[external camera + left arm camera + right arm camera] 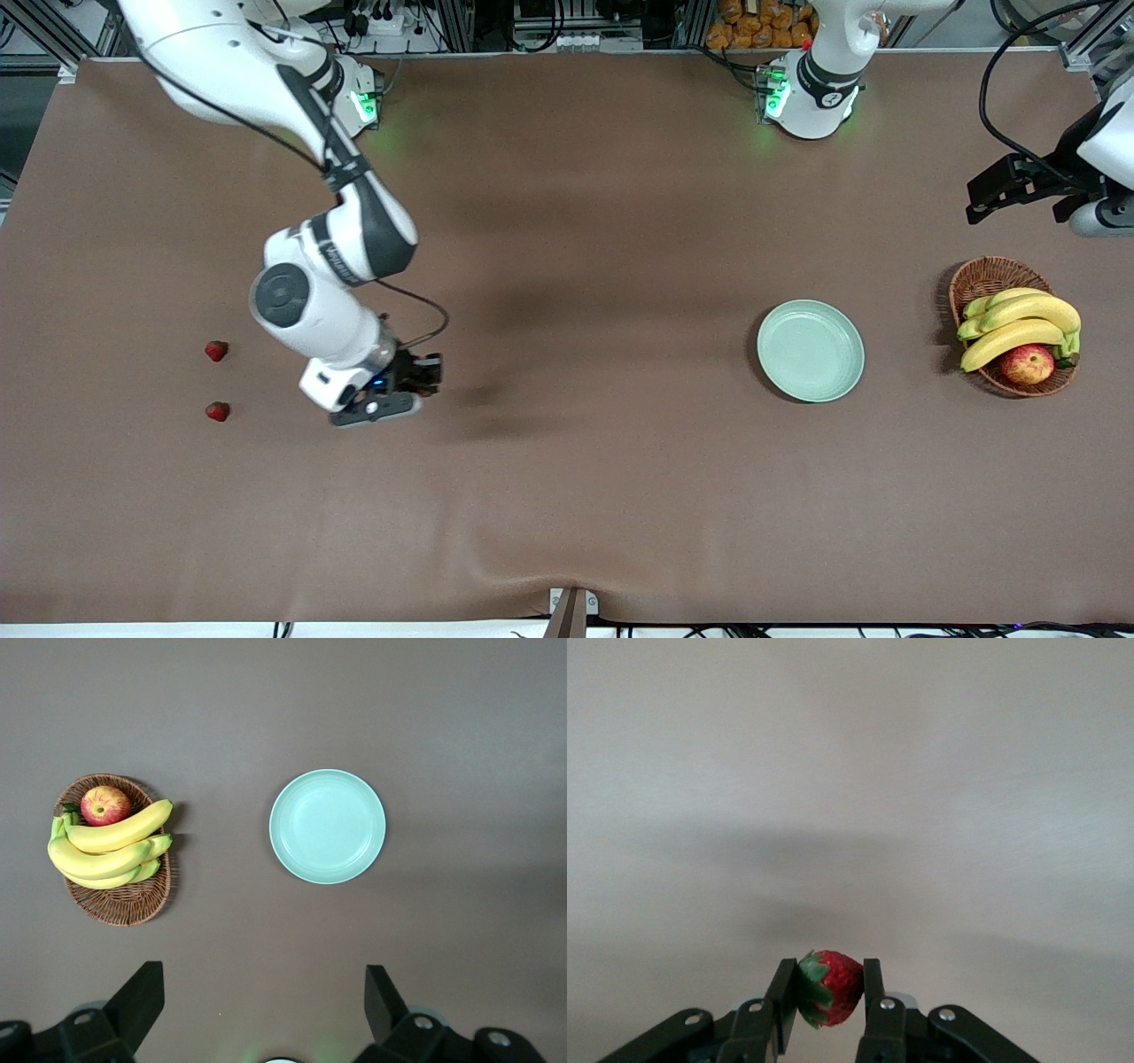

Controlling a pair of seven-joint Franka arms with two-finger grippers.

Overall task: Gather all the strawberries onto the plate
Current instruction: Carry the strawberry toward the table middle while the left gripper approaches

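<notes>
Your right arm reaches from its base down over the brown worktop (567, 496), elbow bent and wrist angled low toward its own end. Its right claw (423, 379) is pinching a strawberry (828, 988) between both fingers (782, 1001), the green cap turned toward one finger and the red body toward the other; in the right wrist view the berry sits squarely between the pads, above bare worktop.

Two more strawberries lie on the worktop near the right arm's end, well apart from the claw: one (216, 351) farther from the front camera, the other (217, 411) nearer to it, close to each other but not touching.

The plate (811, 350) sits toward the left arm's end with nothing on it. Beside it, closer still to that end, a wicker basket (985, 282) holds bananas (1019, 323) and an apple (1027, 364).

Your left arm waits, raised at its end of the worktop, its wrist pointing down. The left claw (266, 1005) is spread wide, its two dark fingers (142, 997) far apart, looking down on plate and basket.
</notes>
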